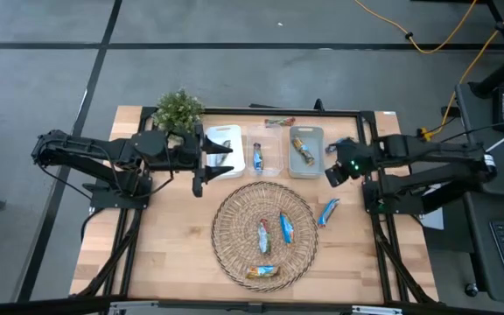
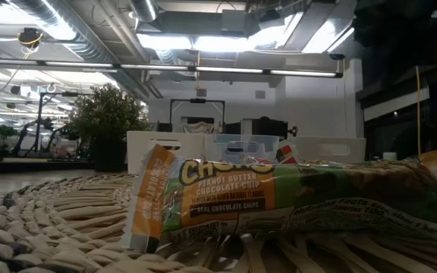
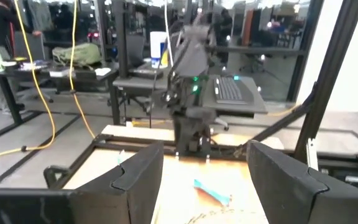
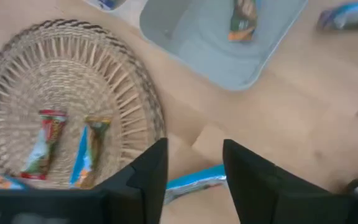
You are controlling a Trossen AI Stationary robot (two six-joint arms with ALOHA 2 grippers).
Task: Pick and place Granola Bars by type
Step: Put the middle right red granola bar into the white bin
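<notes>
1. High view: the left gripper (image 1: 201, 164) hangs at the near edge of the white bin (image 1: 225, 139), jaws parted and holding nothing. The right gripper (image 1: 330, 175) hovers just beside the grey bin (image 1: 305, 151), above bare surface (image 1: 173, 254); whether its jaws are apart cannot be told here. One blue bar (image 1: 327, 211) lies loose on the wood, near and forward of the right jaws, just outside the wicker tray (image 1: 263, 234). Three bars (image 1: 274, 231) lie in the tray, between the two arms. A bar (image 1: 304, 150) lies in the grey bin, another (image 1: 257, 157) in the clear middle bin (image 1: 267, 150), and one (image 1: 279, 122) lies behind the bins.

2. Low view: a peanut butter chocolate chip bar (image 2: 279, 205) lies on the tray weave (image 2: 44, 220), with the bins behind it. The right gripper shows dark and blurred at the upper right.

3. Left wrist view: the left fingers (image 3: 138, 174) stand wide apart and empty. The blue bar (image 3: 211, 190) shows between them, well beyond.

4. Right wrist view: the right fingers (image 4: 148, 171) stand apart with nothing between them. The blue bar (image 4: 194, 182) lies just under and behind their tips. Two tray bars (image 4: 67, 149) lie off to one side, and the grey bin (image 4: 216, 50) with its bar (image 4: 243, 15) lies ahead.
</notes>
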